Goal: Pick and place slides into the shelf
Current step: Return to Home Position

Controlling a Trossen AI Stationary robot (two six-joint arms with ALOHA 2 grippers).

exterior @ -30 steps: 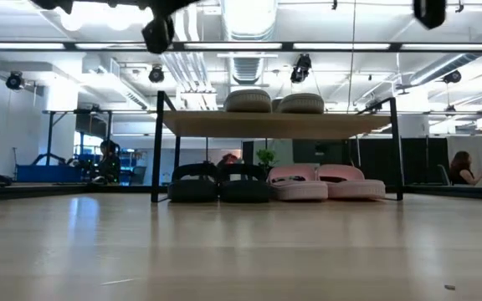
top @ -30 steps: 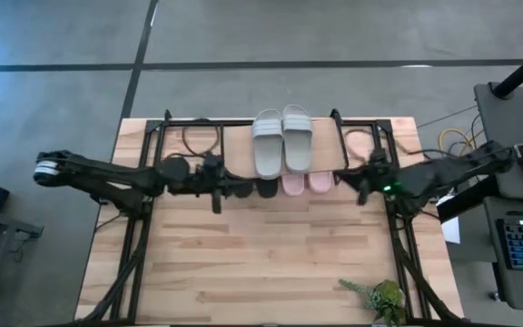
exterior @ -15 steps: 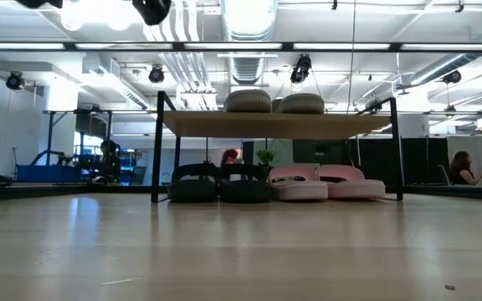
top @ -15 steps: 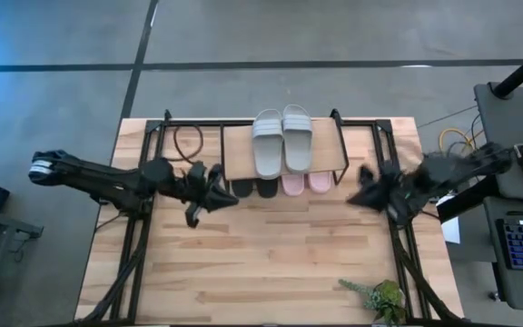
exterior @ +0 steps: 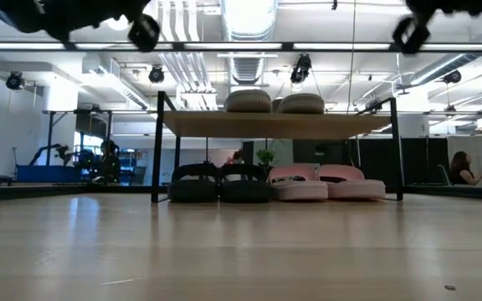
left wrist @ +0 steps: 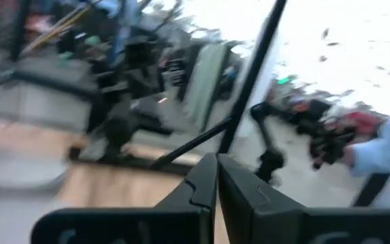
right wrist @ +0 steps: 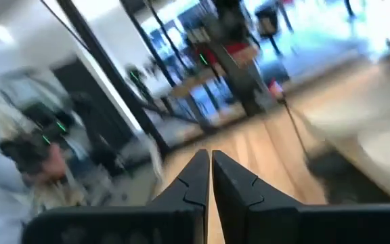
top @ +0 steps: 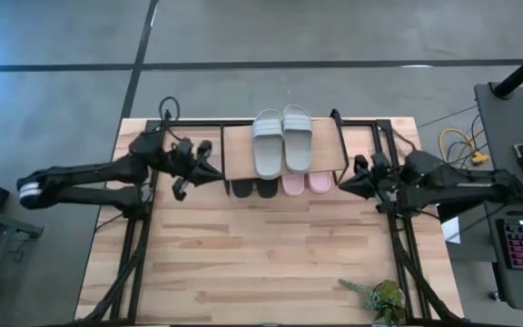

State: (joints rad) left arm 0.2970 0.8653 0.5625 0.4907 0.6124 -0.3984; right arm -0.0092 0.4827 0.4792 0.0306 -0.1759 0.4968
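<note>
The shelf (top: 327, 150) stands at the table's far edge on thin black legs. A pale grey-green pair of slides (top: 282, 139) lies soles down on its wooden top (exterior: 274, 124). Beneath the top, on the table, a black pair (exterior: 217, 185) and a pink pair (exterior: 325, 185) stand side by side, heels toward the near edge. My left gripper (top: 216, 175) hovers shut and empty just left of the shelf, high above the table. My right gripper (top: 343, 182) hovers shut and empty at the shelf's right end. Both wrist views show closed fingers (left wrist: 217, 166) (right wrist: 205, 163) with nothing between them.
A large black metal frame (top: 139, 232) flanks the table on both sides and runs behind the shelf. A small plant (top: 379, 295) sits at the near right edge. Bare tabletop (top: 271, 254) stretches in front of the shelf. A person (exterior: 460, 167) sits far off in the room.
My left gripper has drawn back from the black slides toward the table's left and far edges, turning as it went. My right gripper has stayed near the shelf's right end and turned. Both have stayed shut. The slides have not moved.
</note>
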